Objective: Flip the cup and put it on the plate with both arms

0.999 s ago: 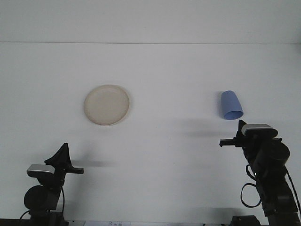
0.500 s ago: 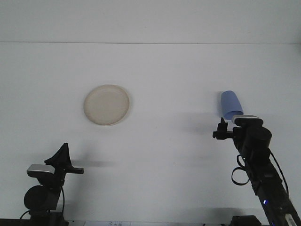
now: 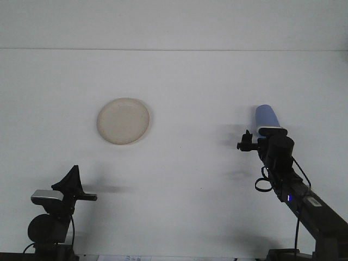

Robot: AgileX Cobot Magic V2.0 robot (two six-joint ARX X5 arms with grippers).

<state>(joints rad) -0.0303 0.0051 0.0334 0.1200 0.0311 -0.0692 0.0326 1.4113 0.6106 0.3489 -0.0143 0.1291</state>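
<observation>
Seen from the front, a blue cup (image 3: 266,118) is shown lying on its side on the white table (image 3: 217,81), right of centre, well apart from the cream plate (image 3: 124,120) set left of centre. The right gripper (image 3: 247,142) is extended low over the table, just at the cup's near end, which is hidden by the arm's wrist; whether its claw is released or clenched cannot be told. The left gripper (image 3: 73,182) is parked at the near left edge, well short of the plate, its claw's state likewise unreadable. Wide bare tabletop is left between plate and cup, and behind both up to the far edge.
</observation>
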